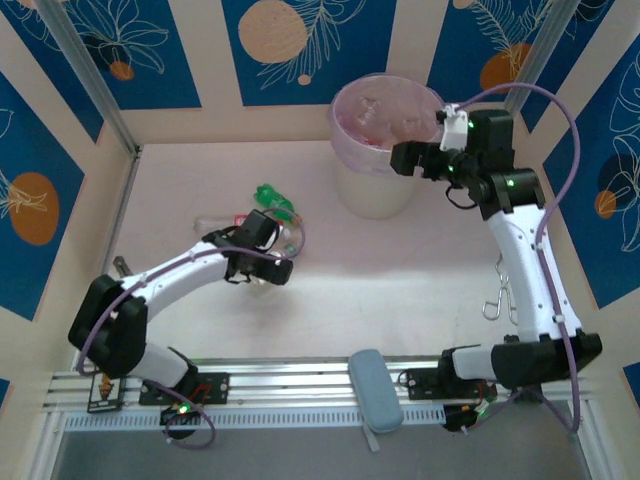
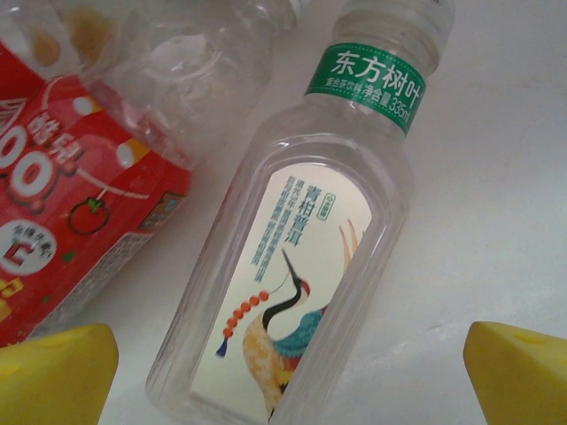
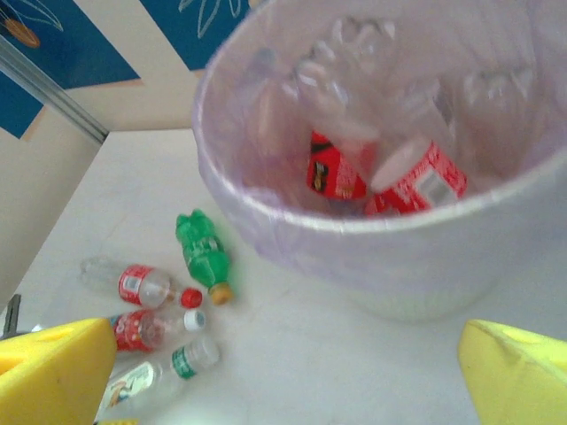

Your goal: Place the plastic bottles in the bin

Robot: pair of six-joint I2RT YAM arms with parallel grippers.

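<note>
The bin point(image 1: 372, 190) stands at the back of the table, white with a pale lilac liner point(image 3: 292, 221). Inside it lie several plastic bottles, two with red labels point(image 3: 332, 173) point(image 3: 416, 181). My right gripper point(image 1: 405, 158) point(image 3: 283, 381) is open and empty beside the bin's rim. On the table to the left lie a green bottle point(image 1: 272, 197) point(image 3: 199, 248), two red-labelled bottles point(image 3: 137, 285) point(image 3: 142, 328) and a clear bottle with a crane label point(image 2: 310, 266) point(image 3: 146, 376). My left gripper point(image 1: 270, 268) point(image 2: 288, 381) hangs open just over the crane bottle, a yellow fingertip point(image 2: 53, 372) on either side of it.
A red-labelled bottle point(image 2: 71, 221) lies close to the left of the crane bottle. A grey-blue pad point(image 1: 376, 390) rests on the front rail. A metal clip point(image 1: 497, 297) lies by the right arm. Patterned walls enclose the table on three sides.
</note>
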